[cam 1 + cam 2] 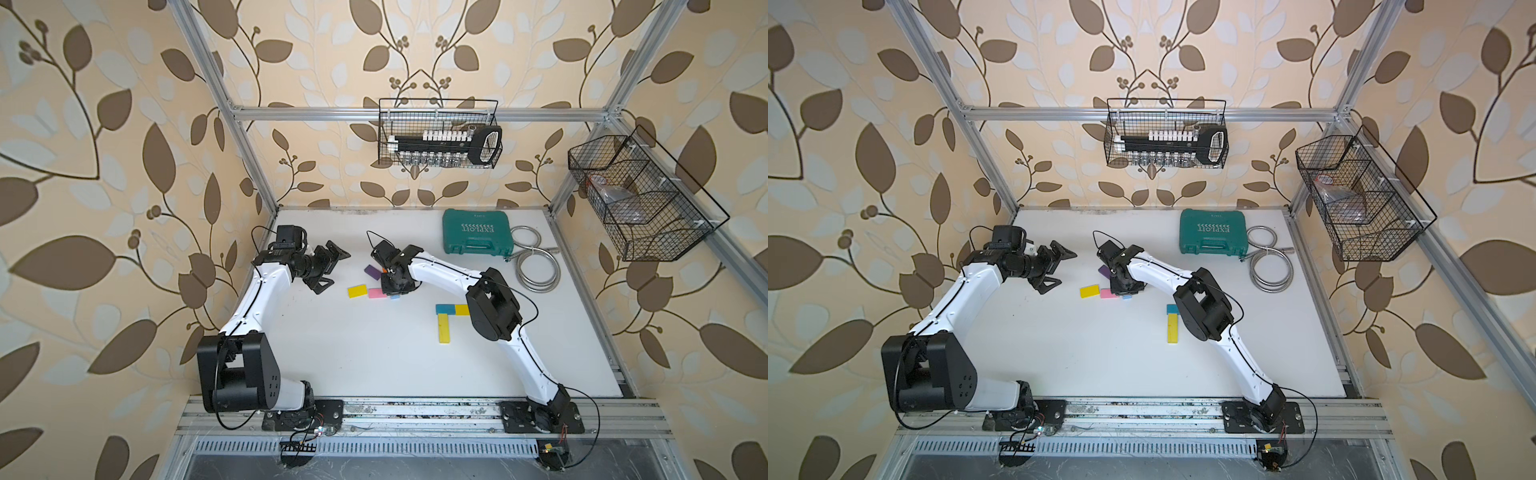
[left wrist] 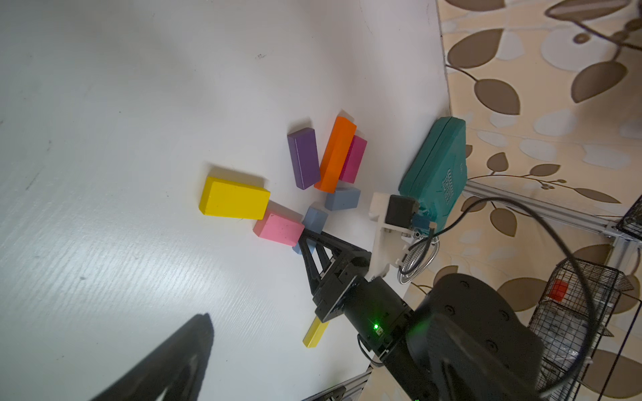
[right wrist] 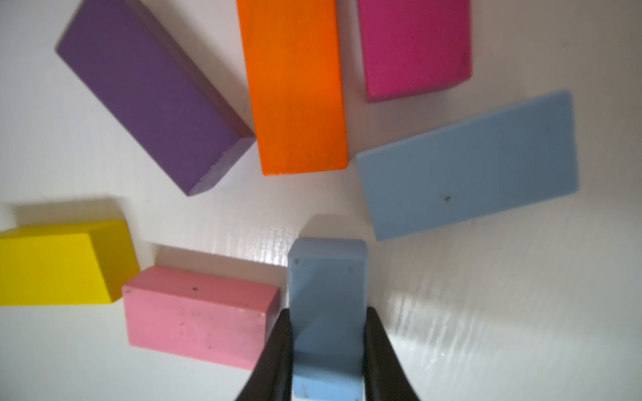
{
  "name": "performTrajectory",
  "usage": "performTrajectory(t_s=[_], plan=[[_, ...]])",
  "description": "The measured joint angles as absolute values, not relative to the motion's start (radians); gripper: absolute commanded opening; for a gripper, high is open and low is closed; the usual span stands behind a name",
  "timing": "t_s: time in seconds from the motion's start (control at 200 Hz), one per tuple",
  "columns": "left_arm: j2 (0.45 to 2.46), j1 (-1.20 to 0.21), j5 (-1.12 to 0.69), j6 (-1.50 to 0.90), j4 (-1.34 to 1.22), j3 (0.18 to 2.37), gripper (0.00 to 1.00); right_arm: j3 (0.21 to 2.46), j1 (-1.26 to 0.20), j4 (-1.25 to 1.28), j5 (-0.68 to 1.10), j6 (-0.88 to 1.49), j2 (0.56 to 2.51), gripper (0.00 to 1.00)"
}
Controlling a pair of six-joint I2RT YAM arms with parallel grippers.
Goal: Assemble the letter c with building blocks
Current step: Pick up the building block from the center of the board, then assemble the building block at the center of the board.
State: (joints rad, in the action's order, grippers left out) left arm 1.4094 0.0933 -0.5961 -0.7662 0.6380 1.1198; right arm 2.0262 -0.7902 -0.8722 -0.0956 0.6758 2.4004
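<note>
Over the white table [image 1: 374,365], both top views hid what the right wrist view showed: the right gripper [image 3: 326,312] pinched a light blue block [image 3: 326,274]; the left gripper [image 1: 331,269] gaped wide, empty.

"EXPLOIT", upside down, on the green tool case [image 1: 477,232]

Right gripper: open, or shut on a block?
Shut: the right gripper clamps a light blue block, one finger against each side.

yellow block [image 3: 52,267]: cut by edge | teal block [image 1: 1172,309]: partly behind right arm [image 1: 1204,307] in top right view
</note>
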Motion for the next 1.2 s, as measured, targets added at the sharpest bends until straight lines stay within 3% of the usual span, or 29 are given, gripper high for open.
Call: performTrajectory(t_s=[0.195,0.52,0.75,0.965,1.2], plan=[[1.409,0.093,-0.602,-0.763,0.646,1.125,0.99,1.893,-0.79,-0.861,-0.086,0.668,2.283,0.0],[1.365,0.092,-0.603,-0.738,0.682,1.127,0.99,1.363,-0.819,-0.765,-0.041,0.569,1.634,0.03],[1.249,0.084,-0.602,-0.736,0.703,1.08,0.99,0.978,-0.886,-0.772,-0.049,0.622,1.385,0.05],[1.222,0.064,-0.599,-0.736,0.728,1.066,0.99,0.82,-0.939,-0.774,-0.056,0.666,1.329,0.07],[1.222,0.04,-0.592,-0.737,0.734,1.066,0.99,0.833,-1.034,-0.747,-0.1,0.653,1.505,0.07]])
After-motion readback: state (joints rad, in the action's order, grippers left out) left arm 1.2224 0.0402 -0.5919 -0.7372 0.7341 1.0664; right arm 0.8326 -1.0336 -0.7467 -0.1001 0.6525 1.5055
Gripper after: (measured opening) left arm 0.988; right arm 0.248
